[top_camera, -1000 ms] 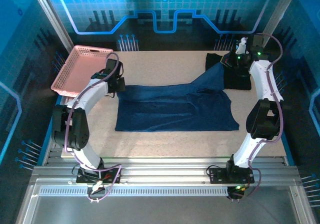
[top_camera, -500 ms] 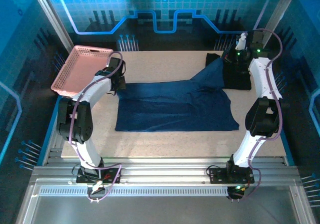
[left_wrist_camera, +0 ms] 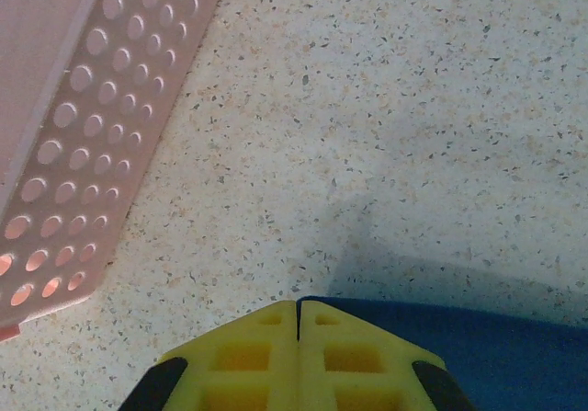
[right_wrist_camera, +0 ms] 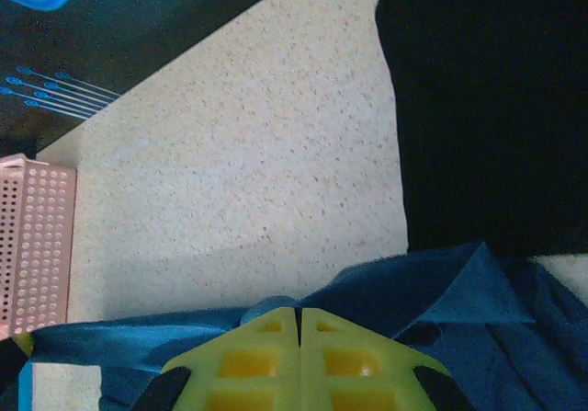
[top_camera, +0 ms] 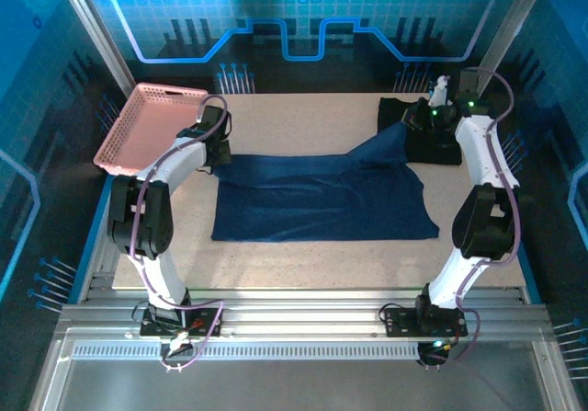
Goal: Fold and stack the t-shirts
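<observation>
Now left tool [left_wrist_camera: 297,306] clamped on navy shirt [top_camera: 322,199] far-left corner, right tool [right_wrist_camera: 299,313] clamped on far-right corner; shirt long axis left-right, rest spread nearward on bench [top_camera: 303,121].

Speckled table [top_camera: 312,264], blue-lit walls [top_camera: 276,16], seemingly patterned.

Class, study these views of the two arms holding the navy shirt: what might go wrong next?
1. The left gripper seems to pinch just the edge of the navy t-shirt; it may slip out on a pull.
2. The right gripper holds a corner beside the folded black t-shirt; dragging could rumple that.
3. The pink basket lies near the left gripper and might get knocked.
</observation>
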You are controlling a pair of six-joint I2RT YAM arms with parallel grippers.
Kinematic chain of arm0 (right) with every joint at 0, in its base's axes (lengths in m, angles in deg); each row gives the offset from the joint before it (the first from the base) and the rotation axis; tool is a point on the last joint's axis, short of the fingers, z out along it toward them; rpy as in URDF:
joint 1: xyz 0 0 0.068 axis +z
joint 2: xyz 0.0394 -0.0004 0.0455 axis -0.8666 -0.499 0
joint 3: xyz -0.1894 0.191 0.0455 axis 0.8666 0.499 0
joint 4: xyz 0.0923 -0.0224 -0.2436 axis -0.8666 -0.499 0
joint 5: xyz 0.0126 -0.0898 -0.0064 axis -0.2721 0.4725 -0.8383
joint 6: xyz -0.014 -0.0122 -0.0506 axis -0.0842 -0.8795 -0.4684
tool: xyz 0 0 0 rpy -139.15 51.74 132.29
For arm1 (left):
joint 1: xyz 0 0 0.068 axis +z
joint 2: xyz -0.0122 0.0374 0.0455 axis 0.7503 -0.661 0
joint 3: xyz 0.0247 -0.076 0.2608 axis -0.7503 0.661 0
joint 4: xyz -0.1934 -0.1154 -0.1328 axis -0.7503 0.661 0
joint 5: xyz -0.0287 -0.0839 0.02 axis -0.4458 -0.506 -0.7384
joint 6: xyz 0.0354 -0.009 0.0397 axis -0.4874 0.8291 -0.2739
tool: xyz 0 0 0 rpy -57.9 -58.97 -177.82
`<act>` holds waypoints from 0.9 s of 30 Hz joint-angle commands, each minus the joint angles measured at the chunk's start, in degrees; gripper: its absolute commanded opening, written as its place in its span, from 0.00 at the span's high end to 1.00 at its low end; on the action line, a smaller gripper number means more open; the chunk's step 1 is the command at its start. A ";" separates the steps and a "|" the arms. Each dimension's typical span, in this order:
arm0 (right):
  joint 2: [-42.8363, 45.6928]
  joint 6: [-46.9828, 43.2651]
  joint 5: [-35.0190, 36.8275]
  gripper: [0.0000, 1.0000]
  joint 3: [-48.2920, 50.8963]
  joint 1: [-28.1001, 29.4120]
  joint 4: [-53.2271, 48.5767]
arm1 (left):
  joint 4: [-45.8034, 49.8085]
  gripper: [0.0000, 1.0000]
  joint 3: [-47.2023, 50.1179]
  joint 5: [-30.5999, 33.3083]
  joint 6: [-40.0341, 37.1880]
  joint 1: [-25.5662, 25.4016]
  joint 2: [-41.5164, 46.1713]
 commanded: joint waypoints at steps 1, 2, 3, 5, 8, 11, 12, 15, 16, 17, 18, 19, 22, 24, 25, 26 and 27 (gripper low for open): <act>5.91 -0.06 1.65 1.00 4.19 0.27 -0.83 | -0.20 0.98 -1.16 1.26 -2.07 0.81 -0.59; 7.23 0.16 1.90 1.00 5.73 -0.09 -0.91 | -0.25 0.98 -0.70 1.17 -2.39 0.80 -0.40; 8.52 0.41 1.66 1.00 7.22 -0.50 -0.67 | -0.43 0.99 -0.16 1.01 -2.72 0.81 -0.09; 10.34 0.36 1.42 1.00 9.32 -1.21 -1.05 | -0.53 0.99 1.23 0.82 -3.10 0.83 0.55; 12.64 0.13 0.39 1.00 12.30 -2.23 -2.95 | -0.68 0.99 3.77 0.90 -2.99 0.80 2.15; 15.68 0.23 -0.11 1.00 16.61 -2.66 -3.64 | -1.31 0.99 6.78 0.86 -2.53 0.80 3.88; 16.69 0.20 -0.17 1.00 18.08 -2.77 -3.81 | -1.41 0.99 7.69 0.70 -2.41 0.80 4.42; 19.17 0.28 -0.40 1.00 21.96 -3.34 -4.51 | -1.28 0.99 9.88 0.68 -1.77 0.74 5.14; 19.80 0.21 -0.62 1.00 23.08 -3.58 -4.73 | -1.03 0.99 10.33 0.87 -1.64 0.72 5.19; 20.49 0.21 -0.86 1.00 24.34 -4.03 -4.91 | -0.74 0.99 10.85 0.99 -1.27 0.77 5.24; 21.25 0.28 -1.02 1.00 25.57 -4.55 -5.09 | -0.54 0.99 11.40 0.99 -1.10 0.66 5.41; 21.85 0.29 -1.17 1.00 26.55 -4.99 -5.25 | -0.45 0.99 11.86 1.05 -0.87 0.59 5.60; 23.97 -0.27 -0.92 1.00 29.47 -6.00 -6.12 | -0.36 0.99 13.53 1.10 -0.41 0.26 6.12; 24.77 -0.54 -1.23 1.00 30.92 -6.70 -6.74 | -0.40 0.99 14.52 1.07 -0.12 -0.22 6.48; 25.04 -0.61 -1.34 1.00 31.46 -6.95 -7.08 | -0.37 0.99 14.94 1.16 0.05 -0.53 6.63; 25.39 -0.75 -1.35 1.00 31.99 -7.05 -7.41 | -0.35 0.99 15.39 1.25 0.37 -0.81 6.84; 25.87 -0.77 -1.34 1.00 32.60 -7.08 -7.63 | -0.44 1.00 15.92 1.32 0.64 -1.10 7.00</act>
